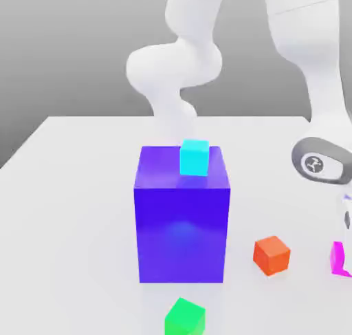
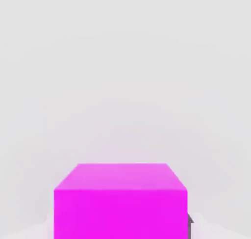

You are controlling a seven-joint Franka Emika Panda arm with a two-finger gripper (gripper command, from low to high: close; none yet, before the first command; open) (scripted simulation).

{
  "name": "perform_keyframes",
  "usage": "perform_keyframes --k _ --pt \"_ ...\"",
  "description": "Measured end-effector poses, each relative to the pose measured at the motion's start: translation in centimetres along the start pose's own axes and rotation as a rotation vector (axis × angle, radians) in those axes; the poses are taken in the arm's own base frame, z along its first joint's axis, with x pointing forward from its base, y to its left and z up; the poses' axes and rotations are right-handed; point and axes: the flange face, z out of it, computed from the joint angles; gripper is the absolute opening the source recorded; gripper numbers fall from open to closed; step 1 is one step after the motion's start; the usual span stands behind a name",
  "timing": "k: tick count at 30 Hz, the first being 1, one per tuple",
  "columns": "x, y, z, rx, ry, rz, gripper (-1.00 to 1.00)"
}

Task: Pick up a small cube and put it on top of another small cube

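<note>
At 4 o'clock in the exterior view, near the picture edge, the magenta cube is located at the worktop, partly covered by the white hand parts. The jaws are closed to a narrow setting on the magenta cube, one on each of two opposite sides; the hand view gives only a partial look at the contact faces, so full seating appears likely rather than certain.

Clock directions below are read in the exterior view, from the magenta cube. The orange cube rests at 9 o'clock, turned corner-forward. Farther out at 9 o'clock stands the large blue block, upright. The cyan cube sits on its top face, at 10 o'clock. The green cube lies between 8 and 9 o'clock, cut by the picture edge. The white arm extends overhead from 12 toward 11 o'clock.
</note>
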Motion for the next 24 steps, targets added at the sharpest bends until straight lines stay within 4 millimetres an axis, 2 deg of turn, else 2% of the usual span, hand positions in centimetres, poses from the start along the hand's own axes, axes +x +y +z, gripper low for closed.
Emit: perform_keyframes --k 4,5,6,10,13,16,18,20,21,24 --pt "0.0 0.0 -4.4 0.000 0.000 0.000 -1.00" --pt "0.1 0.5 -5.5 -0.001 0.000 0.010 -1.00" --pt "0.7 2.7 -6.1 -0.005 0.000 0.055 -1.00" --pt "2.1 14.3 -7.9 -0.016 -0.003 0.290 -1.00" --pt "1.3 22.3 -9.1 -0.015 -0.004 0.454 -1.00" --pt "-0.7 29.7 -10.2 -0.008 -0.003 0.610 -1.00" --pt "-2.1 34.1 -9.2 -0.001 -0.001 0.705 -1.00" --pt "-2.7 35.6 -6.9 0.000 0.000 0.739 -1.00" --pt "-2.9 35.9 -5.6 0.000 0.000 0.745 1.00" --pt "-2.9 35.9 -5.6 0.000 0.000 0.745 1.00"
